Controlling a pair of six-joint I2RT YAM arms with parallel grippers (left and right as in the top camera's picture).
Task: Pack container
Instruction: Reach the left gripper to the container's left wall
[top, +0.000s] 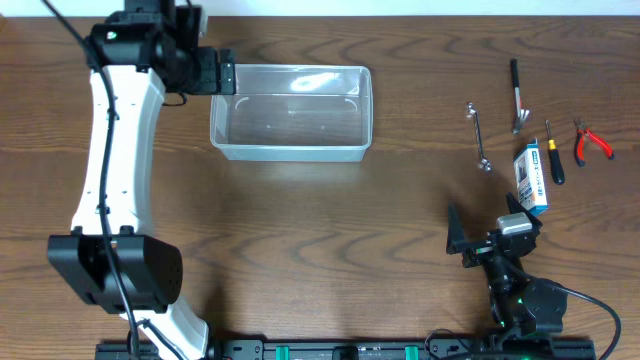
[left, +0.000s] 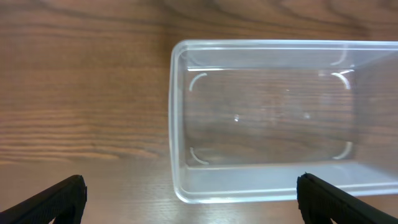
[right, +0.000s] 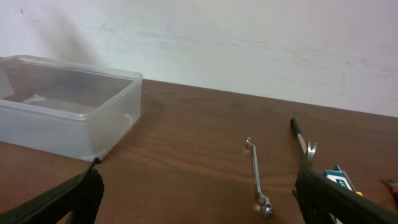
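Right, nothing packed yet: the container sits empty on the far-left part of the counter, long side facing us. The left end effector hovers at its left end with fingers spread wide and nothing between them. The right end effector is down at the near right, also spread wide and empty. Every item to be loaded lies on the right, well apart from the tub, and that's where I'd worry. The blue box is just beside the right arm's fingers, so a careless swing could knock it before any grasp is lined up. The screwdriver and red pliers lie close together, so closing on one may shove the other. The wrench looks thin and flat against the wood, and my guess is that fingers could skid over it or pinch only an edge. It might then drop on the long carry across. The black pry tool looks slim too, with the same risk. On the left, that tub looks light and slippery, and a nudge from the nearby fingers would likely slide or skew it. Its clear rim is hard to judge, so a low approach could clip the wall and tip it.
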